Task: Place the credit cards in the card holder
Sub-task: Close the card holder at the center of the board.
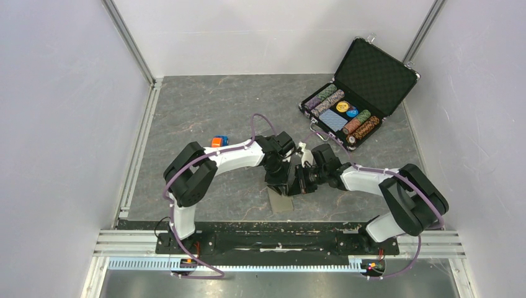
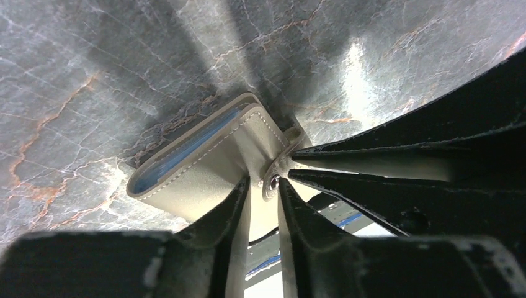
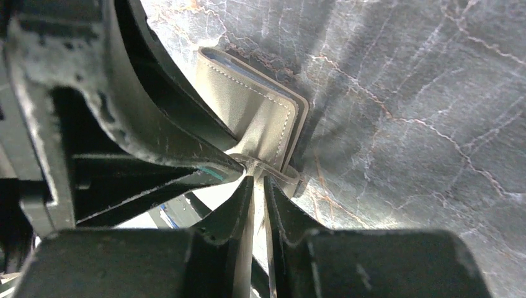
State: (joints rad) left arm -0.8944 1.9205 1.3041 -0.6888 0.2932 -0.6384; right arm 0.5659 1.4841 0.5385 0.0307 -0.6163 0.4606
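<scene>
card holder (image 2: 198, 171) lies flat on the table (image 1: 205, 112), front centre. right gripper (image 3: 258, 186) pinches its flap. left gripper (image 2: 263, 192) fingers stand narrowly apart astride the snap. open poker-chip case (image 1: 375, 74) and small orange-blue object (image 1: 219, 141) lie well apart.

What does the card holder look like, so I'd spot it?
On the grey marbled table, look where the left end effector and right end effector meet. There is a small flat grey-taupe fold-over card holder. Unlike the black poker-chip briefcase at the far right, it is pale, with a round snap and blue lining.
</scene>
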